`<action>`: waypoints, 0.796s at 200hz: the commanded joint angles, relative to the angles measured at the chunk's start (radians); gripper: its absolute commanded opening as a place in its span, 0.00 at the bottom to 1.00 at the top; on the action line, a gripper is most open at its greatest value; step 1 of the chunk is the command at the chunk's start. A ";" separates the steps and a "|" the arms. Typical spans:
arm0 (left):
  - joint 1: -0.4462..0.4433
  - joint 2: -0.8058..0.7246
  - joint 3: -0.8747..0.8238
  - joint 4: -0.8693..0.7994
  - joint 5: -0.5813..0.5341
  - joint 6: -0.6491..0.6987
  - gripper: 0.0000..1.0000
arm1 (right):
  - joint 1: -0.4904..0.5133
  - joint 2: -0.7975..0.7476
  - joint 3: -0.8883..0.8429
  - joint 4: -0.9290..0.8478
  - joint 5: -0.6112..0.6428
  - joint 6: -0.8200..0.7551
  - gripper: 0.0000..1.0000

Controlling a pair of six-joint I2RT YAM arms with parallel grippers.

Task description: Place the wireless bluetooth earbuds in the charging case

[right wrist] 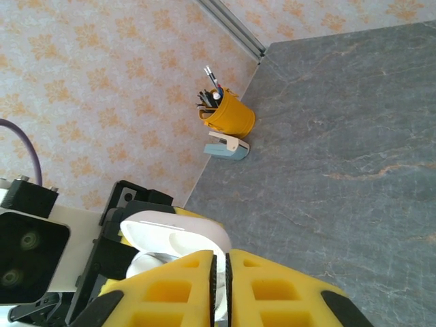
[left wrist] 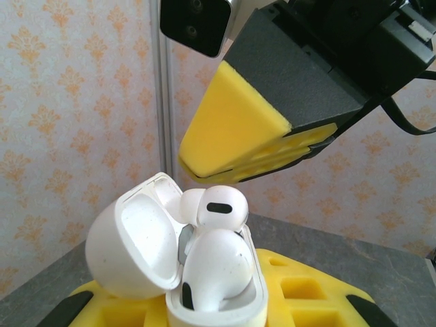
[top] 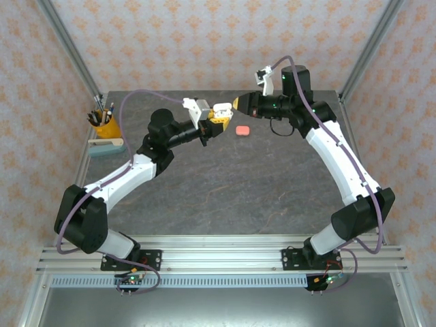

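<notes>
1. The dark grey stone-look table (top: 225, 197) spreads out beneath the white charging case (left wrist: 136, 252), which is held up above its far middle.
2. The left gripper (top: 216, 122) reaches in from the left of the case. Its yellow fingers (left wrist: 306, 300) are clamped on the lower body of the case, which is upright with its lid swung open to the far side.
3. The right gripper (right wrist: 220, 272) hangs just above the open case, coming in from the right. Its yellow pads are drawn together with only a thin slit between them, and I cannot tell whether anything is pinched there.
4. A yellow pencil cup (top: 105, 126) full of pens stands well to the left of the case, at the table's left edge.
5. A pale blue block (top: 105, 146) lies on the near side of the cup, also far left of the case.
6. A coral-pink case (top: 242, 129) lies on the table just right of the white case.
7. One white earbud (left wrist: 218, 266) sits down inside the white case.
8. A second white earbud (left wrist: 221, 208) stands higher, poking out of the case mouth right under the right gripper's tips.
</notes>
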 commanded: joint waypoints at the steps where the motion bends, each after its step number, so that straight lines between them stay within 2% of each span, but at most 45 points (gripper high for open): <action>1: -0.003 0.005 0.036 0.037 0.021 0.013 0.00 | 0.019 0.015 0.046 0.017 -0.039 -0.010 0.13; 93: -0.004 0.008 0.043 0.035 0.024 0.013 0.00 | 0.036 0.032 0.074 -0.073 -0.081 -0.088 0.12; 136: -0.003 0.006 0.042 0.033 0.024 0.016 0.00 | 0.004 0.045 0.061 -0.041 -0.197 -0.065 0.11; 159: -0.004 0.006 0.040 0.033 0.024 0.016 0.00 | -0.012 0.033 0.044 -0.002 -0.180 -0.035 0.11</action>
